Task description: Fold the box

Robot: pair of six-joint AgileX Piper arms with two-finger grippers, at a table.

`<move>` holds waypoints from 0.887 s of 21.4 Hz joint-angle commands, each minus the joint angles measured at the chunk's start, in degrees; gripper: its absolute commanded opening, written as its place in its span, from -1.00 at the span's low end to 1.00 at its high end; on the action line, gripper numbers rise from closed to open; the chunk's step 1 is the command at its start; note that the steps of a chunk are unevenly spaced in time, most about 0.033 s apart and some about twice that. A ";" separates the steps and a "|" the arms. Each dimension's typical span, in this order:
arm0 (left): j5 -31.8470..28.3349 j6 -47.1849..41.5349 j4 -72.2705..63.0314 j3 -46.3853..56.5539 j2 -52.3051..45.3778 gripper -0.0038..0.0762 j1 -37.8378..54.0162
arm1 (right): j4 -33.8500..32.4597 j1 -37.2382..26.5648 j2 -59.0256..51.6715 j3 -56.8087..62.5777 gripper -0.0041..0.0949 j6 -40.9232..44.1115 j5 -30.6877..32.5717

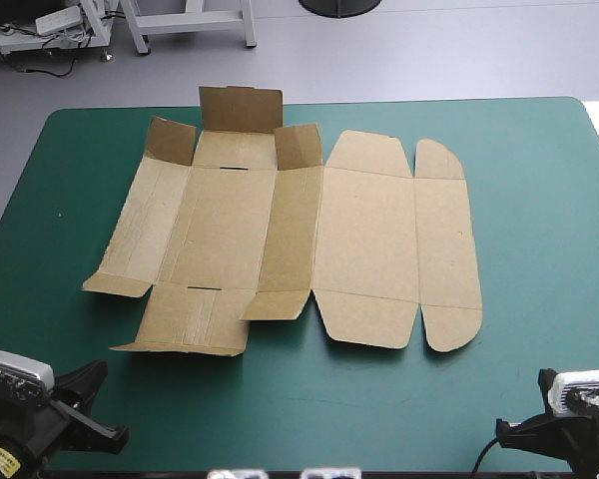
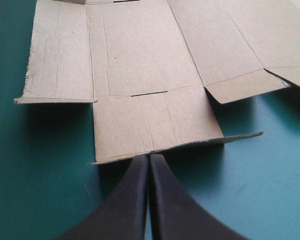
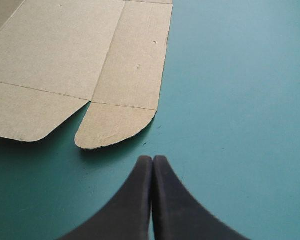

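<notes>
- High view shows the box (image 1: 280,239) lying open on the table (image 1: 539,200), which has a teal-green cover.
- The brown box sits near the middle of the table, a bit toward the far edge and the left side.
- Most of the board lies flat, like a big cut-out sheet.
- At the far left end, three far flaps (image 1: 240,125) stand up from the sheet.
- The right half of the box lies flat, with round corners at its right end.
- In the left wrist view, the left gripper (image 2: 149,157) has its two black fingers pressed tight together in a point, and nothing is between them.
- The box (image 2: 140,60) lies ahead of this gripper, and the near flap (image 2: 155,125) is the part closest to the tip.
- That flap's near edge lifts a little off the cover.
- In the right wrist view, the right gripper (image 3: 153,159) is also pressed tight together with nothing in it.
- The box (image 3: 65,55) lies ahead of it and off to one side, and the rounded flap (image 3: 115,127) is the closest part.
- Bare teal-green cover lies under this gripper.
</notes>
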 commanded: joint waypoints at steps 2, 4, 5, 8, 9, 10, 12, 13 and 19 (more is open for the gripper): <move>-4.01 -0.10 -0.81 -1.19 0.82 -0.92 -0.42 | 0.96 -0.06 0.95 -1.28 -0.97 -0.28 -4.05; -4.01 -0.10 -0.81 -1.19 0.82 -0.92 -0.42 | 0.96 -0.06 0.95 -1.28 -0.97 -0.28 -4.05; -4.01 -0.10 -0.81 -1.19 0.82 -0.92 -0.42 | 0.96 -0.06 0.95 -1.28 -0.97 -0.28 -4.05; -4.01 -0.10 -0.81 -1.19 0.82 -0.92 -0.42 | 0.96 -0.06 0.95 -1.28 -0.97 -0.28 -4.05; -4.24 -0.10 -0.81 -1.19 0.82 -0.92 -0.42 | 0.96 -0.06 0.95 -1.28 -0.97 -0.28 -4.05; -4.56 -0.37 -0.81 -1.19 0.82 -0.92 -0.42 | 0.96 -0.06 0.95 -1.28 -0.97 -0.28 -4.05; -7.30 -2.20 -1.19 -1.72 1.54 -0.92 -0.42 | 0.96 -0.06 0.95 -1.28 -0.97 -0.28 -4.20; -10.03 -3.57 -1.19 -2.78 3.24 -0.92 -0.42 | 0.96 -0.06 0.95 -1.28 -0.97 -0.28 -4.74; -14.35 -3.46 5.19 -17.00 23.01 -0.92 -0.31 | 0.96 -0.06 3.80 -1.28 -0.96 2.52 -7.41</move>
